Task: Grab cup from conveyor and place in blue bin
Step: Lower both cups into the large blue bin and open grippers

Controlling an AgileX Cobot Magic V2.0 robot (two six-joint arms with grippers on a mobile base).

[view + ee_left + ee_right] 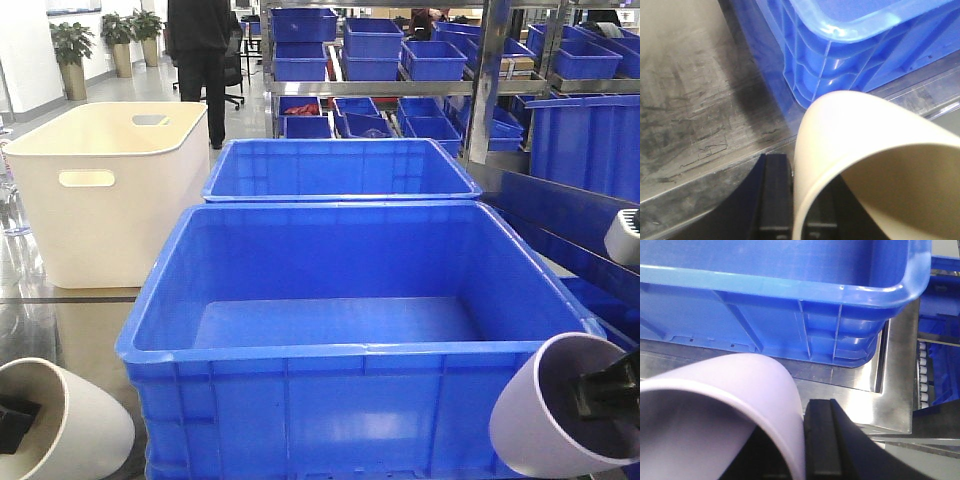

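Cups: 2. L gripper (12, 425) clamps cream cup (85, 430), 7 o'clock of blue bin (330, 400); R gripper (605, 392) clamps lilac cup (535, 415), 5 o'clock.

Blue bin (330, 350): plain bright blue. Cream cup (75, 425), lilac cup (535, 410), both unpatterned. Tub (110, 220) cream. Bench (690, 100) scuffed grey steel.

left gripper (791, 200): matte black, flat boxy finger, groove running lengthwise. right gripper (807, 440): same black grooved slab.
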